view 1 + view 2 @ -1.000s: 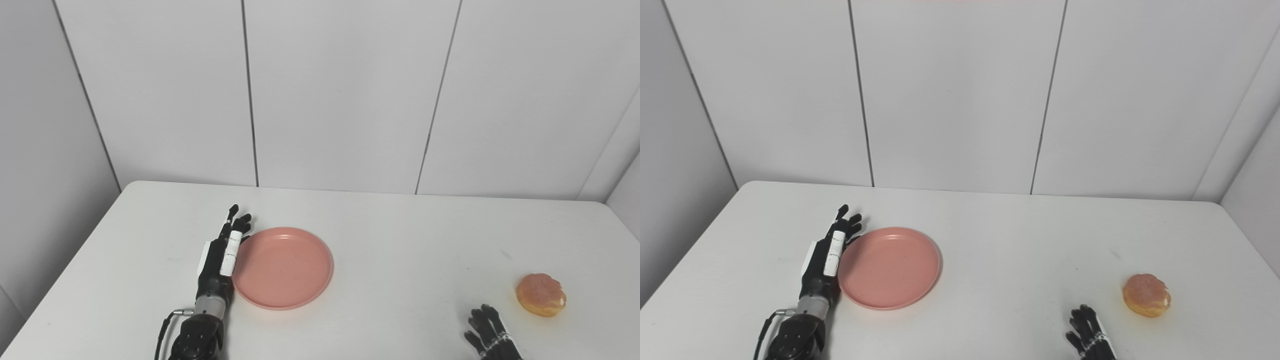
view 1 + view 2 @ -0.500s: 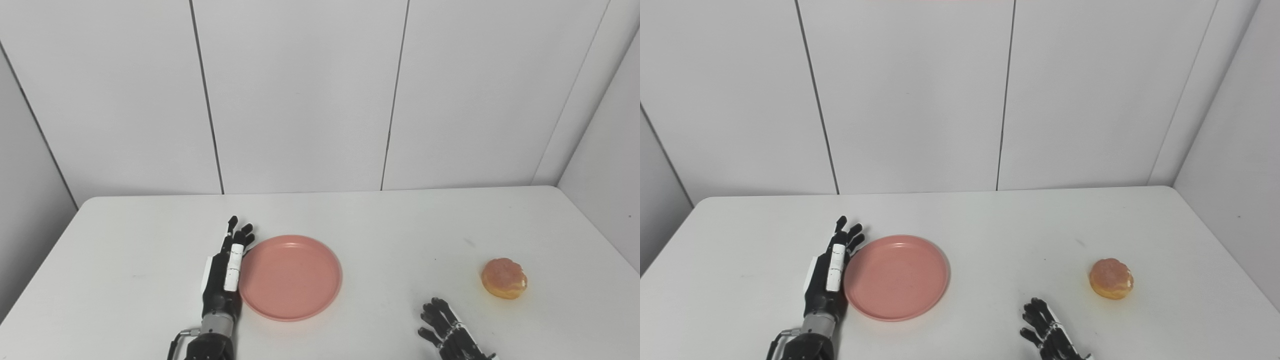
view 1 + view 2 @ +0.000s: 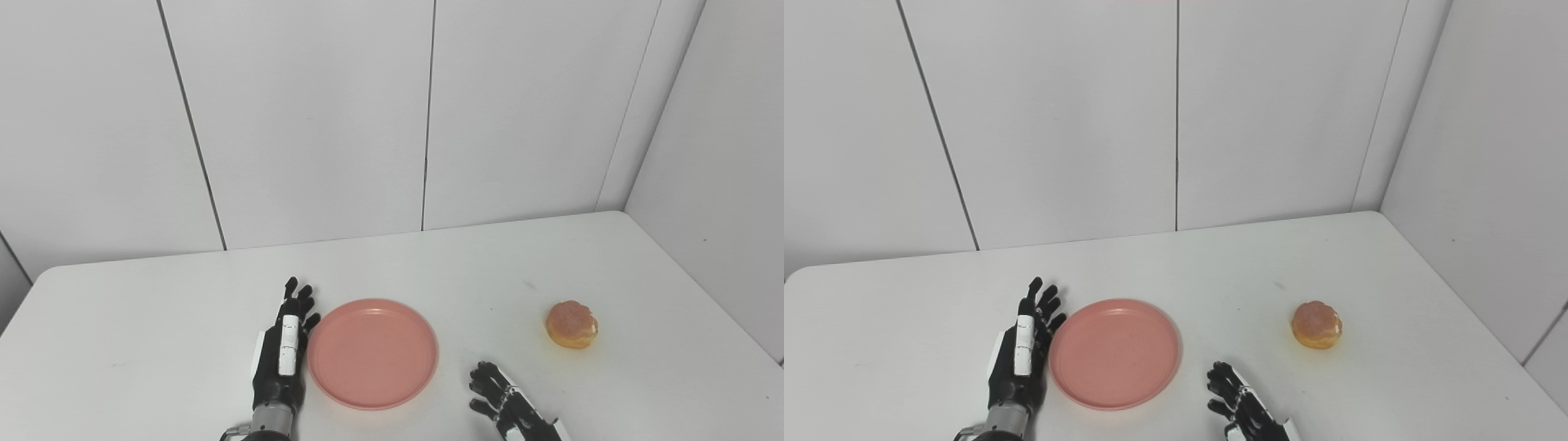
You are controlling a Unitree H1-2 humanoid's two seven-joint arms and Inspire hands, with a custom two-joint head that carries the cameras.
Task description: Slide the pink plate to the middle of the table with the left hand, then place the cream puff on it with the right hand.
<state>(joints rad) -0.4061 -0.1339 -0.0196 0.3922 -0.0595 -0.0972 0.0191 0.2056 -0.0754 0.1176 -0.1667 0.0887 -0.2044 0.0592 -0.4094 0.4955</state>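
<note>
The round pink plate (image 3: 372, 353) lies flat on the white table (image 3: 153, 318), bare. My left hand (image 3: 283, 352) is open, fingers stretched out, standing on edge with its side against the plate's left rim. The cream puff (image 3: 571, 324), golden brown, sits on the table to the right of the plate, apart from it. My right hand (image 3: 505, 401) rests low at the front, right of the plate and short of the puff, fingers spread, holding nothing. In the right eye view the plate (image 3: 1115, 353), the puff (image 3: 1316, 324) and both hands show the same.
White wall panels (image 3: 306, 122) close the back, and a side wall (image 3: 716, 153) stands along the table's right edge. Bare tabletop (image 3: 490, 269) lies behind the plate and the puff.
The camera has swung right, so the whole picture has shifted left. My right hand has come further into view near the plate. My left hand stays against the plate's left rim.
</note>
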